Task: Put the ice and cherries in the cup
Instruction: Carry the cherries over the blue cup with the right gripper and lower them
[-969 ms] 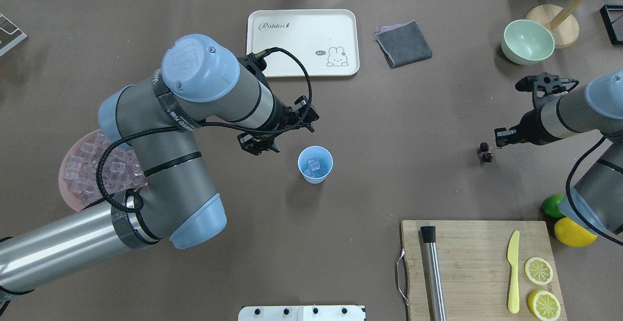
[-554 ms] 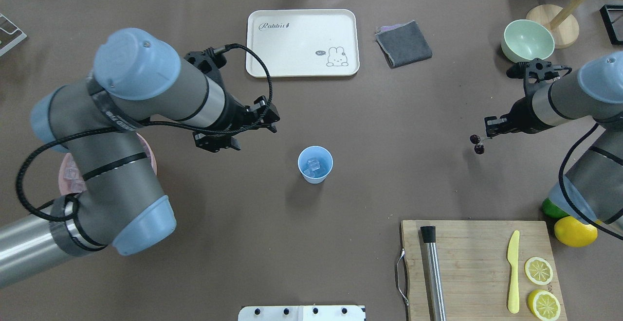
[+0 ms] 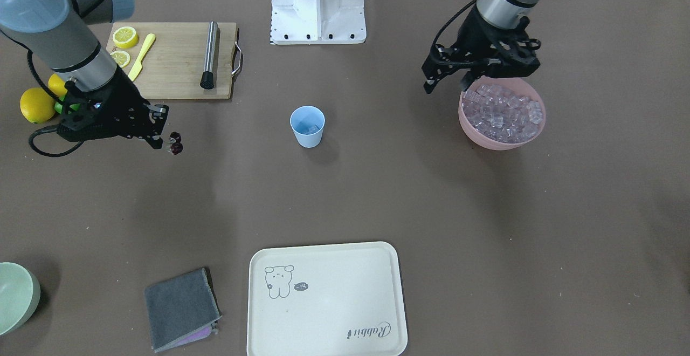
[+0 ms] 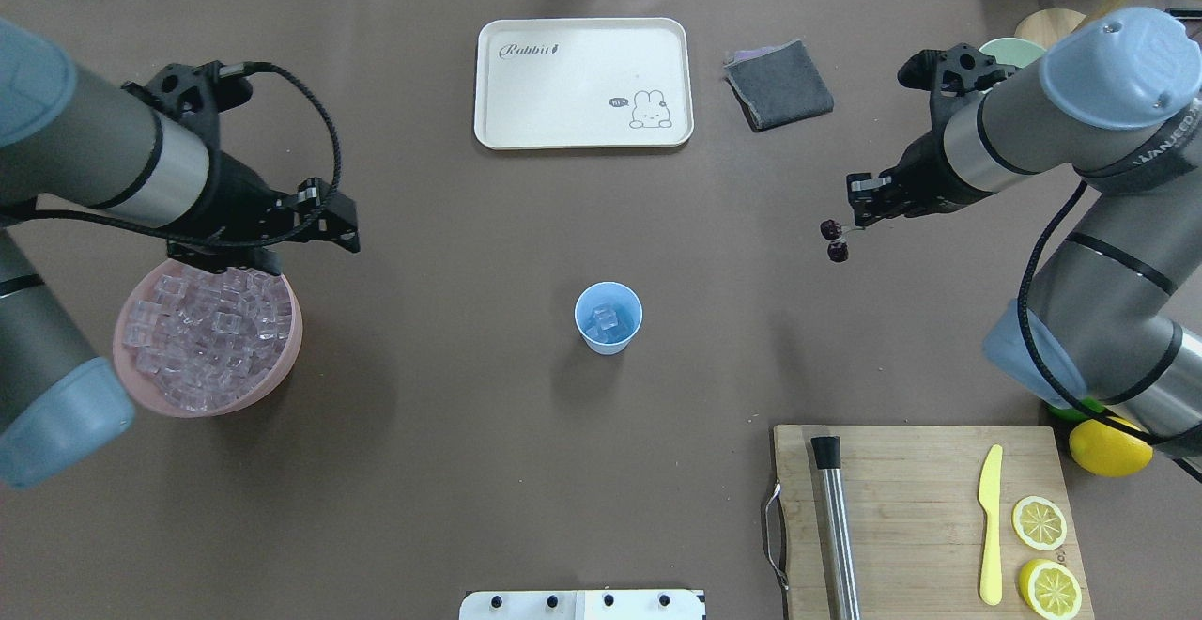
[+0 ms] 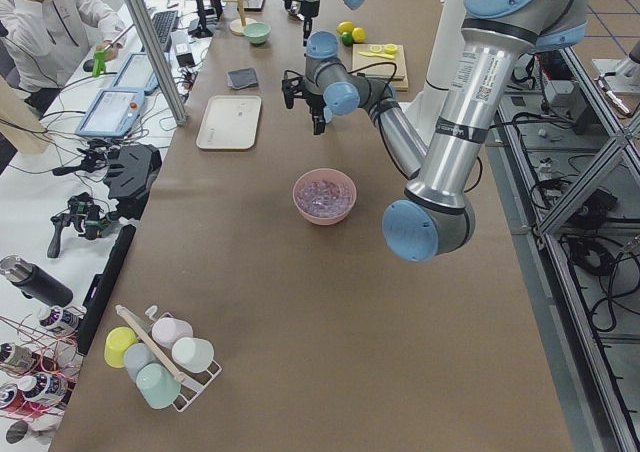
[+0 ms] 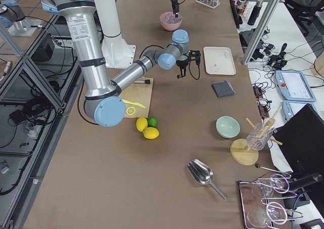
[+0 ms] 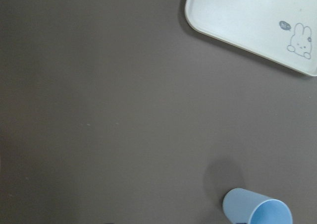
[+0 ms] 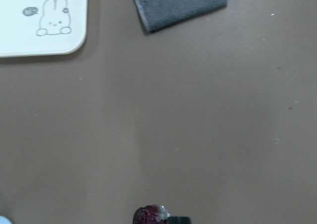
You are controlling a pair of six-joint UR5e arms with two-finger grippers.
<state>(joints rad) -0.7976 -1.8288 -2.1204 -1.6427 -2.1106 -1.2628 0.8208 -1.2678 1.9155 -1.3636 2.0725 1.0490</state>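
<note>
The cherries (image 4: pixel 833 240), pinched in the right claw (image 4: pixel 853 222), have moved from farther right toward the cup (image 4: pixel 608 317) in the middle, and the left claw (image 4: pixel 343 221), spread and empty, went back to the pink bowl (image 4: pixel 268 393) at left, so they should drop in next.

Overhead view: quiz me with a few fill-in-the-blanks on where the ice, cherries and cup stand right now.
The right gripper is ____ on the cherries, which hang clear of the table.
The cup stands ____ with some ice inside.
More ice fills the ____ bowl.
The left gripper, near that bowl, is ____ and holds nothing.
Missing words: shut, upright, pink, open.
</note>
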